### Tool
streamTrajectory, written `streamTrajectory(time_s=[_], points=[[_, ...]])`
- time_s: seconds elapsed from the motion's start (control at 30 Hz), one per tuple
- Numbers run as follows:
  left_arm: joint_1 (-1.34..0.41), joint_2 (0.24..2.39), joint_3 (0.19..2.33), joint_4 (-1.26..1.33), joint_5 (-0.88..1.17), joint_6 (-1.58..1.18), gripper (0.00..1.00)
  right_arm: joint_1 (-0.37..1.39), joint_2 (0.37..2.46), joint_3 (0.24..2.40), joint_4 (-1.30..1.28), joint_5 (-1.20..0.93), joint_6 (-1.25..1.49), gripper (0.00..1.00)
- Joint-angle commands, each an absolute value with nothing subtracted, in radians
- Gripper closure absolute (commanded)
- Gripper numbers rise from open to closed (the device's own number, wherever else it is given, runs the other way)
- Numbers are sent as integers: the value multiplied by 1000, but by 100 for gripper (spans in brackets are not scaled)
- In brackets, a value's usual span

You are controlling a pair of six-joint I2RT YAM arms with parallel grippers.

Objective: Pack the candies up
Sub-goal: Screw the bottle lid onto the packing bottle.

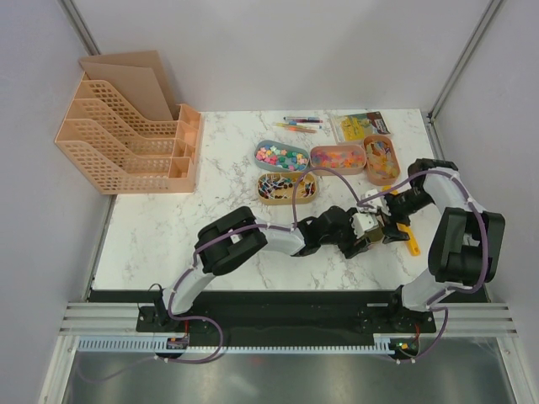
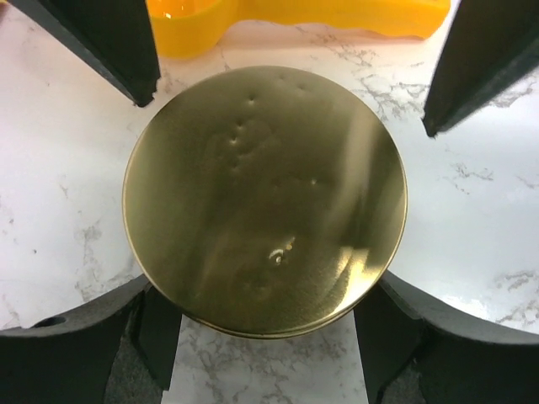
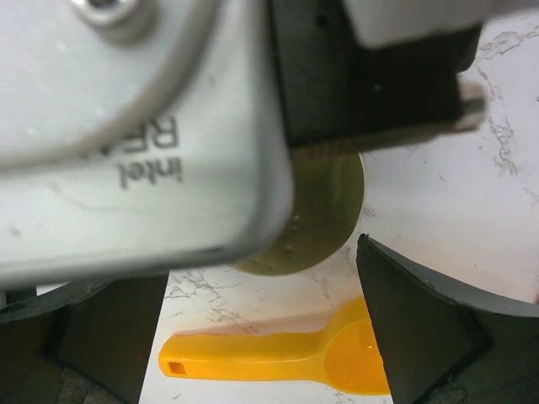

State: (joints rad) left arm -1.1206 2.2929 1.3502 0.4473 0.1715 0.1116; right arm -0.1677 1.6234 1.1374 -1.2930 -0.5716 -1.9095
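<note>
1. Pink, green, yellow and orange candies, sorted in four oval trays at the far side of the marble table, well apart from both grippers.
2. Gold round lid, on top of a jar, nearer to the arms.
3. Left gripper closed on the jar under the lid, one finger on each side, grasping it.
4. Right gripper unclenched, close against the left wrist, with a yellow-orange scoop just beside the lid.
5. Pens and peach file racks at the far edge.
</note>
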Motion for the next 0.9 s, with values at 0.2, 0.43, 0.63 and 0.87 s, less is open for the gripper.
streamTrajectory(time_s=[0.2,0.43,0.63,0.87], points=[[-1129,2645,1261,-324,69,118,76,-124,1539,1012,-1460,-469,-1931,2],[-1131,2669,1266,-334,6,120,75,-193,1534,934,-1462,-436,-1940,2],[-1131,2675,1259,-334,-29,121,74,-302,1551,922,-1460,-399,-1967,2],[-1131,2681,1261,-337,-37,117,74,-394,1549,904,-1462,-361,-1982,2]])
